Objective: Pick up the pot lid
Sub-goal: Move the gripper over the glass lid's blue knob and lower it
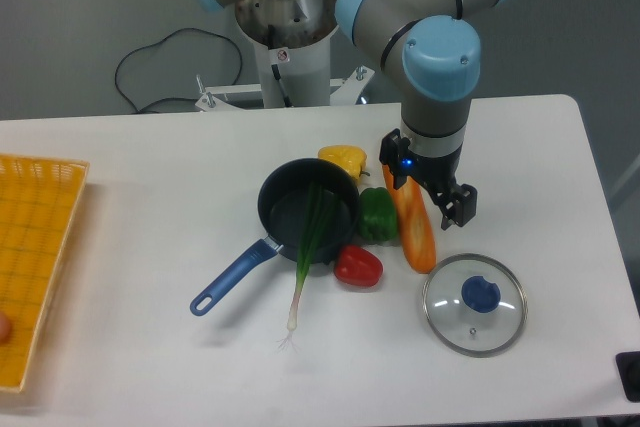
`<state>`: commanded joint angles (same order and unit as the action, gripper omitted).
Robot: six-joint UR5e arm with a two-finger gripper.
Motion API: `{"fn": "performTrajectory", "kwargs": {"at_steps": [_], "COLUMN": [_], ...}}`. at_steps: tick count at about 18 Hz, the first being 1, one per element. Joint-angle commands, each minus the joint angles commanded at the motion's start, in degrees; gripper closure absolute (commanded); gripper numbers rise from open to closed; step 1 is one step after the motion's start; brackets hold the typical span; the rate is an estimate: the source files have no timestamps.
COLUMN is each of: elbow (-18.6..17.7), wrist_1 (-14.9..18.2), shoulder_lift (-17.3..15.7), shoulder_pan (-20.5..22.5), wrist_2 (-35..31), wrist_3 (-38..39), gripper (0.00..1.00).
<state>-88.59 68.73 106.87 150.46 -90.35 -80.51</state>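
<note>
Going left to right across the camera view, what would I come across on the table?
Yellow crate, blue-handled pan, green pepper, orange carrot, pot lid, then a dark object at the right edge.

No Readable Text

No text, label, brand, number or sign can be read in the camera view.
</note>
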Motion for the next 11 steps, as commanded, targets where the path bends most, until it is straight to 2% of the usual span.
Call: {"fn": "performTrajectory", "kwargs": {"at_steps": [2,7,11], "elbow": [-0.2,2.3,2.5], "wrist_1": [-0.3,-0.5,-4.4], "shoulder_lift": [0.4,3.0,5.1], "shoulder_pan": [0.8,1.3,1.1], "wrist_2": [-0.1,-0.1,0.0], "wrist_3": [-0.3,-0.5,0.1], "gripper": [0.0,0.0,0.0]}}
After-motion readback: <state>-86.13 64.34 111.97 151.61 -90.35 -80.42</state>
